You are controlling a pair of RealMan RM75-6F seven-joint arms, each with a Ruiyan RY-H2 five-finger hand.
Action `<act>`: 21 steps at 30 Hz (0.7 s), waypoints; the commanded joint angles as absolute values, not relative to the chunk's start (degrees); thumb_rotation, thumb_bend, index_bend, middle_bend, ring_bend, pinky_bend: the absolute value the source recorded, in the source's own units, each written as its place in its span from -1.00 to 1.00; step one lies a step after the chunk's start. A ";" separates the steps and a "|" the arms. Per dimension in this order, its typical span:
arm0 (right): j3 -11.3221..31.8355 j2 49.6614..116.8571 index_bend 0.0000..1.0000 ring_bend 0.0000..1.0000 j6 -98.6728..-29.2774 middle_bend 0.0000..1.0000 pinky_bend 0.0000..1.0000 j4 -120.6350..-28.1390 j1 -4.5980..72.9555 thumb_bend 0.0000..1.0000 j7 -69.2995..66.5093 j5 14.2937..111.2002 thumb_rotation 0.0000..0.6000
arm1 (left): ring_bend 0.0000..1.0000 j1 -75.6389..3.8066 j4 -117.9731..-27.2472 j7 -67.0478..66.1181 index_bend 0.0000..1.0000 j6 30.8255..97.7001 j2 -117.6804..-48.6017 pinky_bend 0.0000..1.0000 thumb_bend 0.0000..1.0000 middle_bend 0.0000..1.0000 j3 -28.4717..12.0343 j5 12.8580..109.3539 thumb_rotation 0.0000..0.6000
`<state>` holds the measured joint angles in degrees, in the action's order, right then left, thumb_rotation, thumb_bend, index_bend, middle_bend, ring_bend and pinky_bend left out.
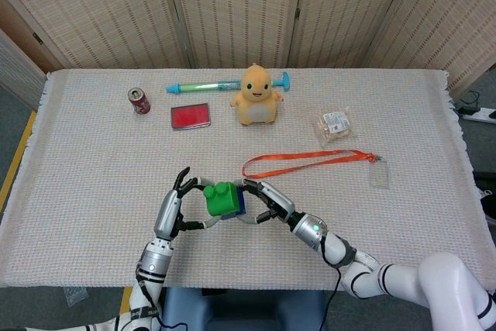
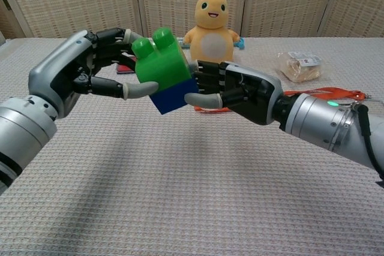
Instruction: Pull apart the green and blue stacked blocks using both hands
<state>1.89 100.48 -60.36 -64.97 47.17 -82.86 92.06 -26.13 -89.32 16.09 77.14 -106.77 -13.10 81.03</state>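
The green block (image 2: 161,58) sits stacked on the blue block (image 2: 174,97), tilted and held in the air above the table's front middle. My left hand (image 2: 78,76) grips the green block from the left, thumb low on its front and fingers behind it. My right hand (image 2: 237,91) comes in from the right. Its thumb presses the blue block's lower right edge and its fingers lie against the stack's far side. From the head view the green block (image 1: 221,197) hides most of the blue block (image 1: 242,201), with the left hand (image 1: 173,207) and right hand (image 1: 267,203) on either side.
A yellow plush toy (image 1: 257,94) stands at the back centre, in front of a teal tube (image 1: 203,84). A red case (image 1: 190,115) and a red can (image 1: 139,101) lie back left. An orange lanyard (image 1: 310,162) and a snack packet (image 1: 333,125) lie to the right.
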 commanded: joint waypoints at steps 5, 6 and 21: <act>1.87 101.57 0.27 -0.40 -58.92 -0.32 -0.93 -63.72 46.66 -0.28 -79.70 90.67 1.00 | -0.16 -26.60 -88.89 17.47 0.39 77.15 -106.78 -1.00 0.21 0.75 -13.44 81.80 1.00; 1.74 101.75 0.28 -0.39 -58.80 -0.31 -0.93 -63.44 46.49 -0.27 -79.48 90.54 1.00 | -0.16 -26.71 -88.73 17.74 0.39 77.12 -106.79 -1.00 0.21 0.75 -13.47 81.96 1.00; 1.80 100.57 0.33 -0.37 -62.99 -0.27 -0.92 -61.90 43.50 -0.27 -62.96 90.96 1.00 | -0.19 -26.74 -86.05 22.16 0.39 77.94 -103.70 -1.00 0.20 0.75 -12.22 85.08 1.00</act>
<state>1.17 101.60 -60.35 -61.65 44.63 -72.36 90.71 -27.17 -87.31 20.85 77.67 -104.65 -13.30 84.02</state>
